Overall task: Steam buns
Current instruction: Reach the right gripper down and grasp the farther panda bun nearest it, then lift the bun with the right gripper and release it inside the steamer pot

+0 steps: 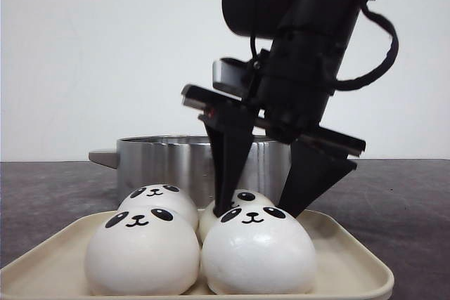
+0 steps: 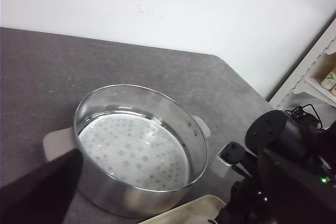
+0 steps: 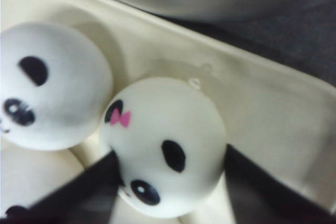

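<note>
Four white panda-faced buns lie on a cream tray (image 1: 351, 261): front left (image 1: 140, 251), back left (image 1: 158, 198), front right (image 1: 256, 251), back right (image 1: 253, 197). My right gripper (image 1: 258, 213) is low over the tray, open wide, with its black fingers on either side of the back right bun. In the right wrist view this bun (image 3: 168, 129) has a pink bow and sits on the tray between the fingers (image 3: 79, 192), which lie close against its sides. A second bun (image 3: 52, 87) lies beside it. Of my left gripper both dark fingers show, above the table beside the pot.
A steel pot (image 1: 162, 159) with side handles stands just behind the tray; inside it lies a white perforated sheet (image 2: 131, 150). The tray corner (image 2: 194, 211) touches the pot's near side. The right arm (image 2: 283, 166) hangs by the pot. A shelf (image 2: 320, 77) stands past the table edge.
</note>
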